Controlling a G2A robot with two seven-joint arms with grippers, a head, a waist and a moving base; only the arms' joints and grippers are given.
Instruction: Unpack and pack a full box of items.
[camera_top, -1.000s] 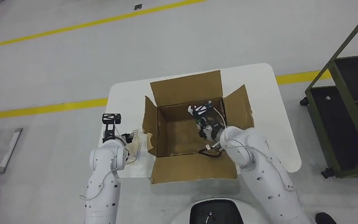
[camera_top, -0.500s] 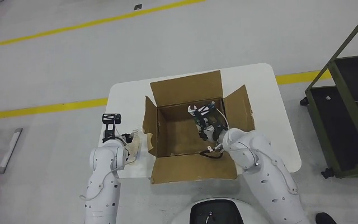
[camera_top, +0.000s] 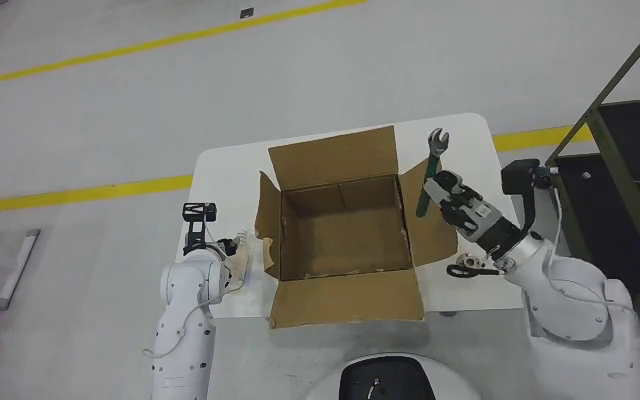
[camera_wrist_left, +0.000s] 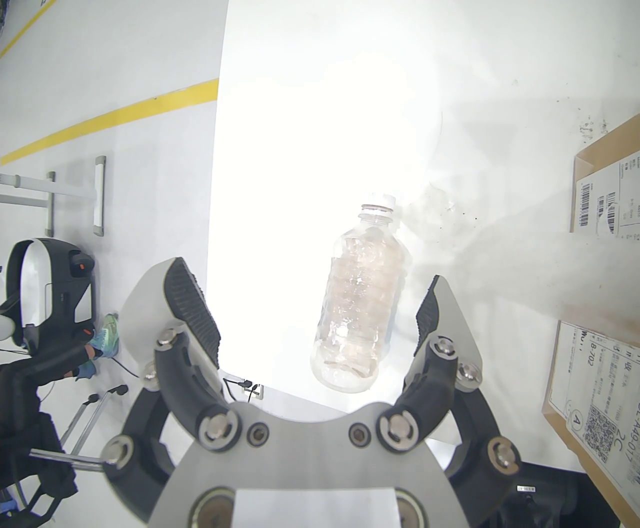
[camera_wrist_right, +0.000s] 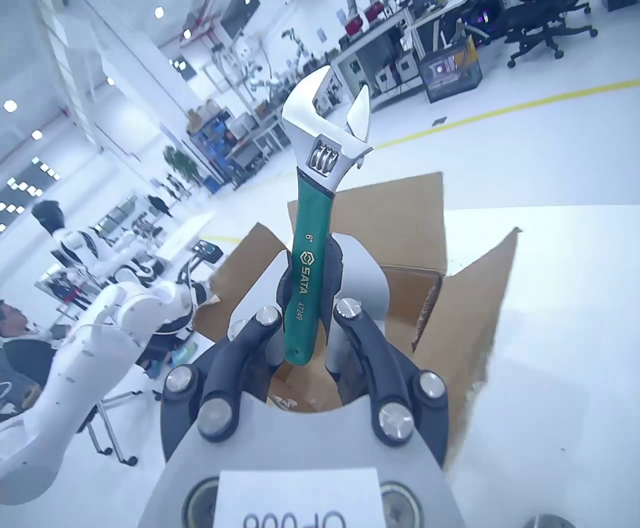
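clamping wrench (camera_wrist_right: 311, 250) in right jaws over box flap (camera_top: 425, 236)

The steel adjustable wrench (camera_wrist_right: 311, 220) has a green handle; the open cardboard box (camera_top: 335, 158) is plain brown, the ribbed plastic bottle (camera_wrist_left: 360, 295) clear, the rounded table (camera_top: 472, 142) white.

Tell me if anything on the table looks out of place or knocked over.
The clear bottle lies on its side on the table beside the box, base near the table's edge, under the open left gripper. Nothing looks spilled. The wrench in the right gripper looks fine.
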